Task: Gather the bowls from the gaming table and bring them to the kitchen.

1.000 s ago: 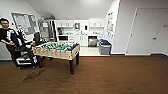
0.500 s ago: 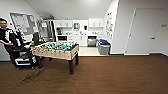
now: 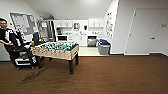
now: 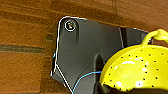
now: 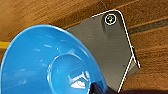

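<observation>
Left gripper state cannot be told; a yellow-green perforated bowl sits at it above wood floor. Right likewise, with a blue bowl. Ahead: foosball table, standing person, kitchen.

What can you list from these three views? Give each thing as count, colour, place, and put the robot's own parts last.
Foosball table: one, wood sides and green field, left of the room.
Kitchen cabinets: white, back wall.
Bin: one, grey, right of the kitchen opening.
Door: one, white, right wall.
Notice board: one, grey, left wall.
Floor: brown wood.
Person: one, in black and white, far left.
Perforated bowl: one, yellow-green, left wrist view.
Bowl: one, blue, right wrist view.
Robot plate: dark, wrist views.
</observation>
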